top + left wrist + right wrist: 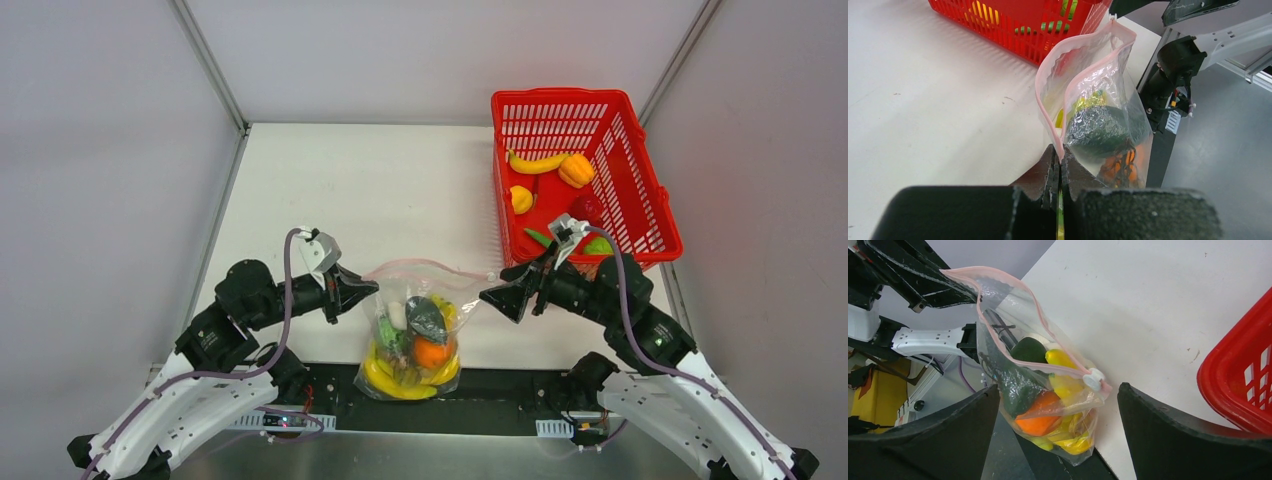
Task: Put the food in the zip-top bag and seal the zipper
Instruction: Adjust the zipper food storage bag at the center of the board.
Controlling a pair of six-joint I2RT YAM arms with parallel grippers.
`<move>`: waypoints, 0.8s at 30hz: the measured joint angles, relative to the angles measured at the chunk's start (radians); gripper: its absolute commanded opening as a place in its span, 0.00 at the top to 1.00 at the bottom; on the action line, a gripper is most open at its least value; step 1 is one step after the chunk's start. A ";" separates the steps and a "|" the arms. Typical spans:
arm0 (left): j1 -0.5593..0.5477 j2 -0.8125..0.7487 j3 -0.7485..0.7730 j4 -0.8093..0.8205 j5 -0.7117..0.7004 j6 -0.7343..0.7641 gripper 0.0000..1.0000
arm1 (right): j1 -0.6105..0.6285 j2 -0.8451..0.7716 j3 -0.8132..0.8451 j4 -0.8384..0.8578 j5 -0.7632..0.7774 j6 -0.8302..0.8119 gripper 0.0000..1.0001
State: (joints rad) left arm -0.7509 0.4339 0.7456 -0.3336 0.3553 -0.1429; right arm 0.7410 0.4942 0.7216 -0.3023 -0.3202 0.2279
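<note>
The zip-top bag (415, 335) hangs at the table's near edge, mouth open, its pink zipper (430, 264) spread in a loop. Inside lie an orange (431, 352), a banana (395, 385) and a dark green piece (425, 315). My left gripper (370, 287) is shut on the zipper's left end (1062, 156). My right gripper (492, 297) is open just by the bag's right end. In the right wrist view its fingers (1198, 440) stand on both sides of the bag (1048, 405), with the white slider (1094, 379) between them, untouched.
A red lattice basket (560, 95) stands at the back right, just behind my right arm. It holds a banana (535, 163), an orange pepper (576, 169), a yellow piece (521, 198), a red piece (585, 208) and green pieces (598, 245). White table (380, 190).
</note>
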 measured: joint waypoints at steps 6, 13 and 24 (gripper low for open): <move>0.000 -0.019 0.000 0.000 0.000 0.005 1.00 | 0.000 0.016 -0.063 0.061 -0.002 -0.003 0.10; 0.000 -0.022 -0.001 0.000 0.000 0.005 1.00 | -0.002 0.059 -0.171 0.197 -0.074 -0.005 0.18; 0.000 -0.029 -0.003 -0.002 -0.001 0.006 1.00 | -0.005 0.029 -0.262 0.375 -0.212 -0.028 0.49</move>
State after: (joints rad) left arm -0.7509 0.4049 0.7425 -0.3351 0.3542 -0.1364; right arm 0.7364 0.5228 0.4595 0.0723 -0.5323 0.1997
